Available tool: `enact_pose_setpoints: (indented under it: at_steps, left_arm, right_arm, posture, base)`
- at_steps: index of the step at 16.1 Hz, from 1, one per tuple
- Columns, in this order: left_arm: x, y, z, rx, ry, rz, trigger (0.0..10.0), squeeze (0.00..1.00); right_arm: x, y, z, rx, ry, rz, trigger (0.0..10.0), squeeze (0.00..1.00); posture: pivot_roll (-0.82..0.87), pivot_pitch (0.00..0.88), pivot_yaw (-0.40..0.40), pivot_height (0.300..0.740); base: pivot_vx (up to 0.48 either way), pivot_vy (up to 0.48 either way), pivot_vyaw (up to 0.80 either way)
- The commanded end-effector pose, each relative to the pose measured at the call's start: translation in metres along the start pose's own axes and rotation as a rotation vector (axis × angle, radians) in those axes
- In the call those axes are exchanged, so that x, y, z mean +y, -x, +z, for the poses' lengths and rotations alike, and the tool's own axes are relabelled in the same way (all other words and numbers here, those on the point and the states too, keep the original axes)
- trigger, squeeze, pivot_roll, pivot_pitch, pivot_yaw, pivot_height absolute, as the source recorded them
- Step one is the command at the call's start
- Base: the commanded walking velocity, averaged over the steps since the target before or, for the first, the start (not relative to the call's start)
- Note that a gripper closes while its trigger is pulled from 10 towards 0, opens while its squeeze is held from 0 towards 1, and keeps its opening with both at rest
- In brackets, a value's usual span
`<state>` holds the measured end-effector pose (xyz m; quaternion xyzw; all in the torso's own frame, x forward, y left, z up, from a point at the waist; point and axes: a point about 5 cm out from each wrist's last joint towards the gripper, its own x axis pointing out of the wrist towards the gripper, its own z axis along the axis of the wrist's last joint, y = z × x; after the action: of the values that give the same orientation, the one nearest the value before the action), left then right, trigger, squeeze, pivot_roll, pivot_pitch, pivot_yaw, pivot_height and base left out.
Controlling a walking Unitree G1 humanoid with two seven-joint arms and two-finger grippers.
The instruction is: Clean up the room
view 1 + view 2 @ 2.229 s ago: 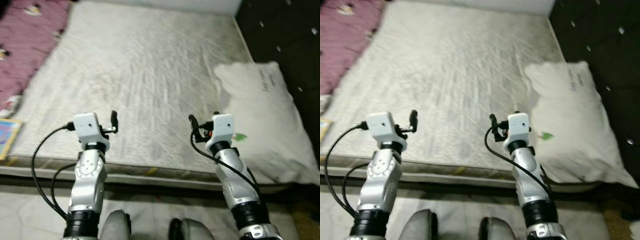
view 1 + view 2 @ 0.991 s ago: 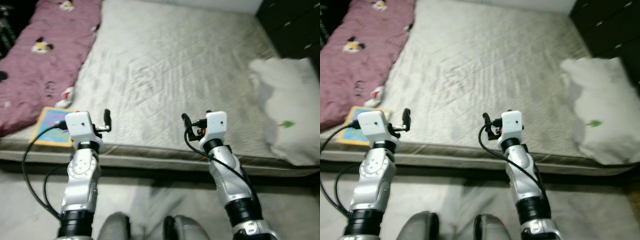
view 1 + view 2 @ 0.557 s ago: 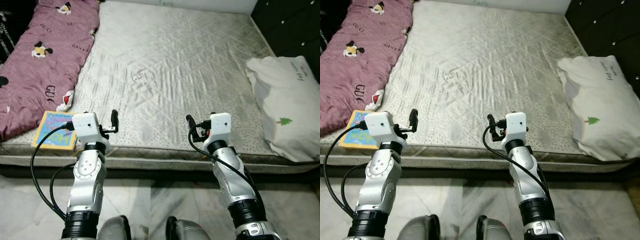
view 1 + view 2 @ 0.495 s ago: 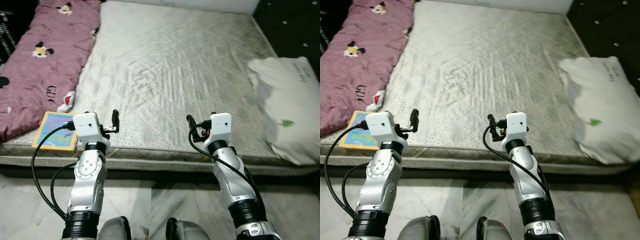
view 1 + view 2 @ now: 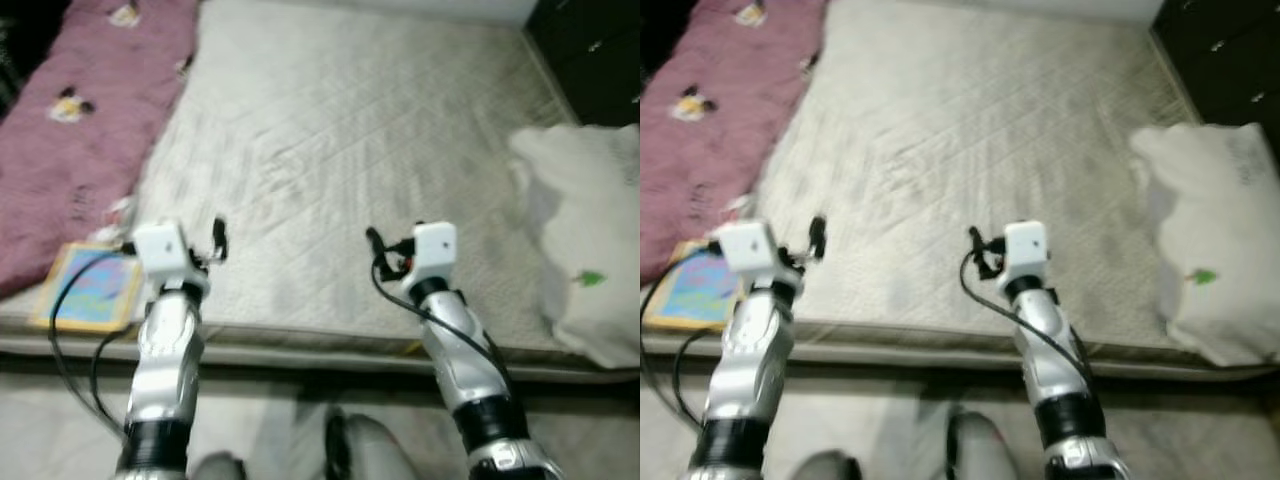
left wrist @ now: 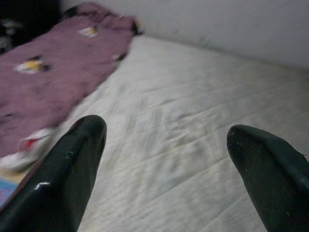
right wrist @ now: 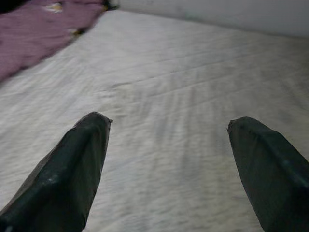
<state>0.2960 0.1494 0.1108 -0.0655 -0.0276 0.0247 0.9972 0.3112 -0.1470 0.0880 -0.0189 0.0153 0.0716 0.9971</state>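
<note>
Left eye view: both hands wide, book [image 5: 88, 288] just beside left hand [image 5: 216, 240], right hand [image 5: 374, 245] over mattress [image 5: 340, 130]

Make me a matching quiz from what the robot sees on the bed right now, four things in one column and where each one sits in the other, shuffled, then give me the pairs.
Things:
1. white pillow
2. purple blanket
3. colourful book
4. left gripper

Places:
A. along the bed's left side
B. above the mattress near its front edge, fingers open, holding nothing
C. at the mattress's front left corner, just in front of the blanket
D. at the bed's right edge, with a small green mark on it

Pairs: 1-D, 2-A, 3-C, 4-B
</note>
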Motion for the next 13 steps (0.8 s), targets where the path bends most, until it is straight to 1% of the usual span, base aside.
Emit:
enact_pose_setpoints:
  at_steps: [1,5,6,7,12,13]
  left_arm:
    - [0.0096,0.0012,-0.0024,0.018,-0.027,0.032,10.0,0.0]
    - [0.0105,0.0009,-0.003,0.025,-0.014,0.048,10.0,0.0]
    - [0.0102,0.0008,-0.0029,0.025,-0.012,0.048,10.0,0.0]
    - [0.0099,0.0006,-0.0028,0.022,-0.012,0.044,10.0,0.0]
    - [0.0095,0.0004,-0.0031,0.025,-0.005,0.037,10.0,0.0]
    - [0.0093,0.0004,-0.0032,0.025,-0.005,0.038,10.0,0.0]
  right_arm:
    - [0.0048,-0.0017,0.001,0.002,-0.016,0.009,10.0,0.0]
    - [0.0052,-0.0027,0.0002,0.01,-0.015,0.009,10.0,0.0]
    - [0.005,-0.003,-0.0002,0.014,-0.01,0.009,10.0,0.0]
    - [0.0049,-0.003,-0.0007,0.018,-0.012,0.008,10.0,0.0]
    - [0.0055,-0.003,-0.0016,0.023,-0.011,0.01,10.0,0.0]
    - [0.0054,-0.0031,-0.0018,0.025,-0.012,0.011,10.0,0.0]
  posture:
    - [-0.01,0.173,-0.072,0.74]
    - [-0.01,0.169,-0.072,0.74]
    - [-0.01,0.169,-0.072,0.74]
    - [-0.01,0.164,-0.07,0.74]
    - [-0.01,0.158,-0.069,0.74]
    - [-0.01,0.157,-0.07,0.74]
  base:
    - [0.0,0.0,0.0]
    - [0.0,0.0,0.0]
    - [0.0,0.0,-0.45]
    - [0.0,0.311,-0.8]
    - [0.0,0.48,-0.8]
    - [0.0,0.48,-0.55]
